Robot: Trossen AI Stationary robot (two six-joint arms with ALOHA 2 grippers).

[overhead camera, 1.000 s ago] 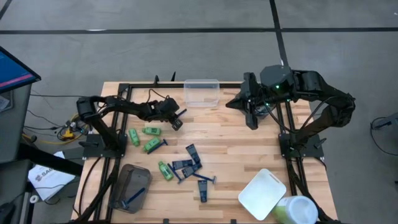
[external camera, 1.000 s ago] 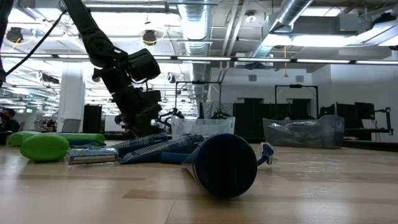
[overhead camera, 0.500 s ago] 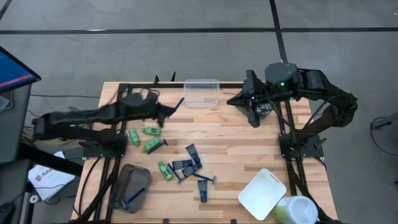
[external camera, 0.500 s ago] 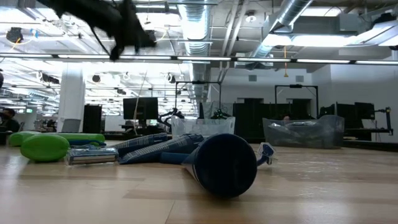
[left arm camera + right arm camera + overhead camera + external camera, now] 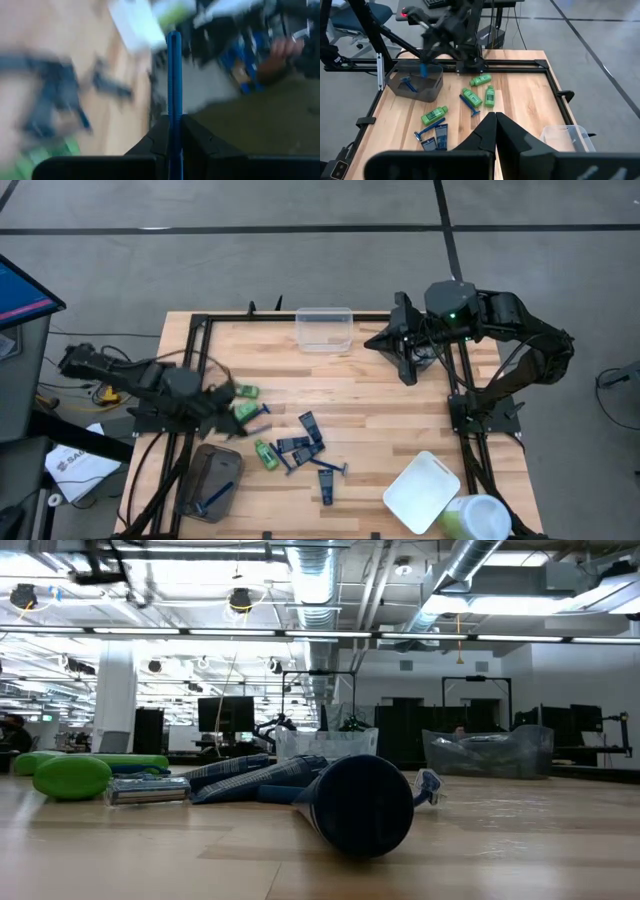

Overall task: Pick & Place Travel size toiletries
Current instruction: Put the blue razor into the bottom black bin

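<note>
Two arms stand over the wooden table [image 5: 400, 405], whose middle strip is partly covered. The clear tub [image 5: 323, 328] sits at the far edge, the white tub [image 5: 422, 492] at the near right corner and the grey tub [image 5: 209, 482], with one razor inside, at the near left edge. The left gripper [image 5: 174, 131], raised near the left edge, is clamped on a blue razor [image 5: 174, 80]. The right gripper [image 5: 491, 131], fingers together and empty, hovers at the far right. Green bottles [image 5: 243, 412] and navy tubes [image 5: 308, 430] lie near the left and centre.

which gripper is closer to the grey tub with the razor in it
Left. The left gripper is just beyond the grey tub at the table's left edge; the right gripper waits far across the table, near the clear tub.
</note>
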